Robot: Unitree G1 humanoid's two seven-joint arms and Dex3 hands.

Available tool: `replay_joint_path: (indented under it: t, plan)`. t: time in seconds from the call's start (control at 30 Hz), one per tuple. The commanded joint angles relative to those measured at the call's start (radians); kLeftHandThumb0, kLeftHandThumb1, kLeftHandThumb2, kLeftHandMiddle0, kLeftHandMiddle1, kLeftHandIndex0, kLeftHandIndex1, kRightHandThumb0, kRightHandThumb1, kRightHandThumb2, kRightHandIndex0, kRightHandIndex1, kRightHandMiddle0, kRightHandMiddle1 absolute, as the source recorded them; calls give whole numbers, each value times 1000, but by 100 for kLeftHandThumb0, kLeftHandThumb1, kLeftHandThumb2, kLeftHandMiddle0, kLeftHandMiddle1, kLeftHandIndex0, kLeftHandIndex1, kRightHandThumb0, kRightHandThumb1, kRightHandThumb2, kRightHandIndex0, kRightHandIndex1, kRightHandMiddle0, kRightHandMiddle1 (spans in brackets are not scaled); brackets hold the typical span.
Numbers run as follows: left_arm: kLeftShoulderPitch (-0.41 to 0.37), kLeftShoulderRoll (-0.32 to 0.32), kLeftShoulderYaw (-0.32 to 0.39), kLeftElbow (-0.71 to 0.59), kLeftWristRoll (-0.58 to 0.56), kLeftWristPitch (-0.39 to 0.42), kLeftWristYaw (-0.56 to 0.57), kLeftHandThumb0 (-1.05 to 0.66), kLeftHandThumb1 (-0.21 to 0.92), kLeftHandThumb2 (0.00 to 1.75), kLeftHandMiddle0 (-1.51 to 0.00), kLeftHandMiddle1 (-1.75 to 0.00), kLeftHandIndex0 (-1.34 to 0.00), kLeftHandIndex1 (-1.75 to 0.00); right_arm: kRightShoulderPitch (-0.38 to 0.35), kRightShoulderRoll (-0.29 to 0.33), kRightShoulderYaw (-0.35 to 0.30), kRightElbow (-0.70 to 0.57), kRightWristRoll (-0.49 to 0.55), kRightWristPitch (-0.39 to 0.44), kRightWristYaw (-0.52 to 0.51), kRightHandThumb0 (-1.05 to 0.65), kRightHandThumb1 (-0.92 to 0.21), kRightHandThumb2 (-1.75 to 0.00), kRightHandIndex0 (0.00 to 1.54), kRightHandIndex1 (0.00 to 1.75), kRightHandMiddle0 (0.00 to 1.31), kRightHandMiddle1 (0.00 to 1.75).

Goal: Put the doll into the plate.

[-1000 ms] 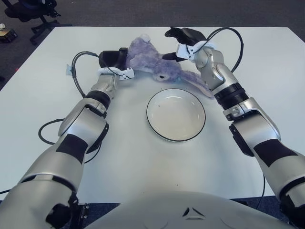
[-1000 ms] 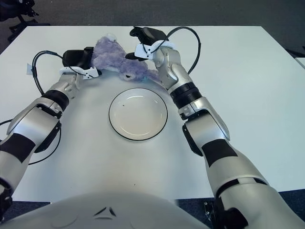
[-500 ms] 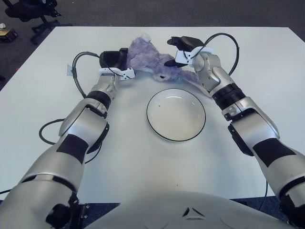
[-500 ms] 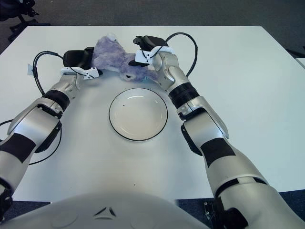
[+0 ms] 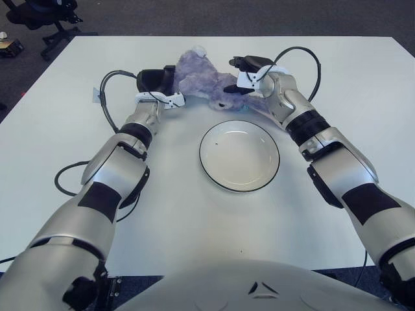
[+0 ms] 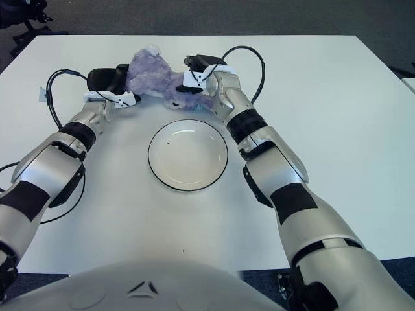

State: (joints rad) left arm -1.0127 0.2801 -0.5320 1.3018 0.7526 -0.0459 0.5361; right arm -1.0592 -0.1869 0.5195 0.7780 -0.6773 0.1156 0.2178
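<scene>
Plush is what must be handled: the purple doll (image 5: pixel 206 83) lies on the white surface (image 5: pixel 337 78) at the far side, just beyond the empty plate (image 5: pixel 239 155), and it is judged soft, light and floppy, so no care for breakage is needed but sagging limbs are to be expected. The left hand (image 5: pixel 157 87) is seen pressed against the doll's left flank, fingers curled toward the fur, though a firm grip cannot be confirmed. The right hand (image 5: pixel 246 72) is set over the doll's right side, its fingers reaching onto the fabric; they are spread wide, not clamped. A hold around the thick body is judged best, since the thin ear or limb trailing toward the right would merely stretch and dangle.
</scene>
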Motion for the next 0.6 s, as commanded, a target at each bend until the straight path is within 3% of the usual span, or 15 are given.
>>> replay_joint_path:
  t: [0.0, 0.4, 0.57]
  plan:
    - [-20, -7, 4, -1, -8, 7, -9, 9, 80, 35, -81, -175, -62, -175, 31, -13, 24, -4, -12, -28, 20, -86, -92, -30, 83, 20, 21, 2]
    - [-26, -10, 4, -3, -8, 17, -18, 11, 69, 57, -82, -175, -63, -175, 121, -55, 59, -155, -36, -36, 53, -92, -92, -35, 80, 19, 19, 1]
    - [-28, -11, 3, -3, -8, 21, -20, 11, 67, 59, -82, -175, -63, -175, 154, -73, 33, -249, -10, -46, 72, -93, -92, -38, 79, 12, 17, 0]
